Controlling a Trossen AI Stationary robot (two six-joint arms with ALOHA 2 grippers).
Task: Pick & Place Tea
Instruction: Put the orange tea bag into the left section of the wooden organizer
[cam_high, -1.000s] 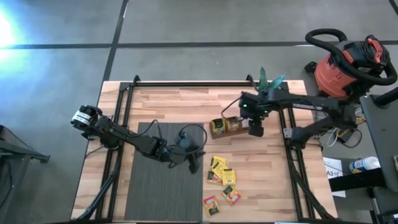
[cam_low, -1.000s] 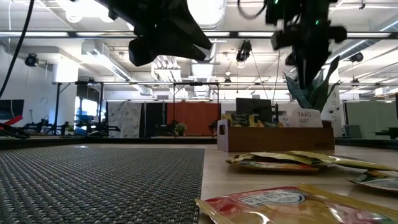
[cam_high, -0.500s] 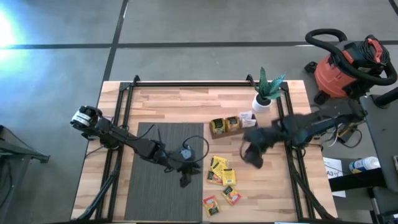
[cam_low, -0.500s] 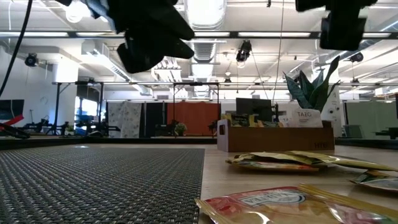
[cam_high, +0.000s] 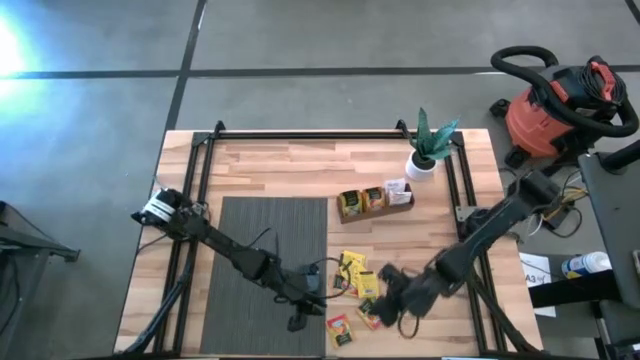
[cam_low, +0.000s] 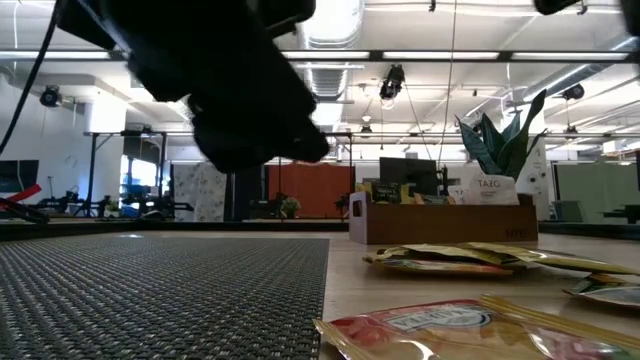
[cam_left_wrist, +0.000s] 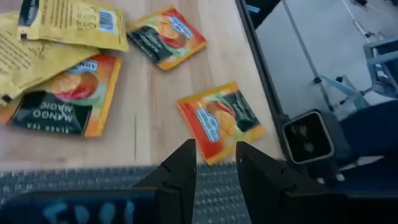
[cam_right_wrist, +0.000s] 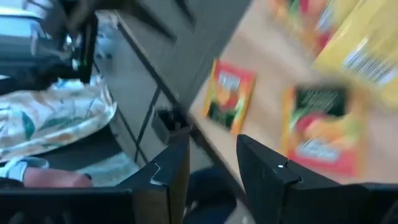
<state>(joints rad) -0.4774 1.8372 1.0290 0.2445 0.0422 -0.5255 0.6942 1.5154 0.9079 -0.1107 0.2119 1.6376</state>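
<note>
The left gripper hangs over the near edge of the grey mat, its fingers parted with a gap and nothing between them. Just ahead of it an orange sachet lies flat on the wooden table, turned cornerwise to the table edge. The right gripper hovers low over the loose tea near the table's front, fingers likewise spread and empty; the sachets below it are blurred. The scattered sachets lie flat at mixed angles, some overlapping. More tea stands upright in the wooden tray farther back. In the low view a dark arm blocks much of the scene
</note>
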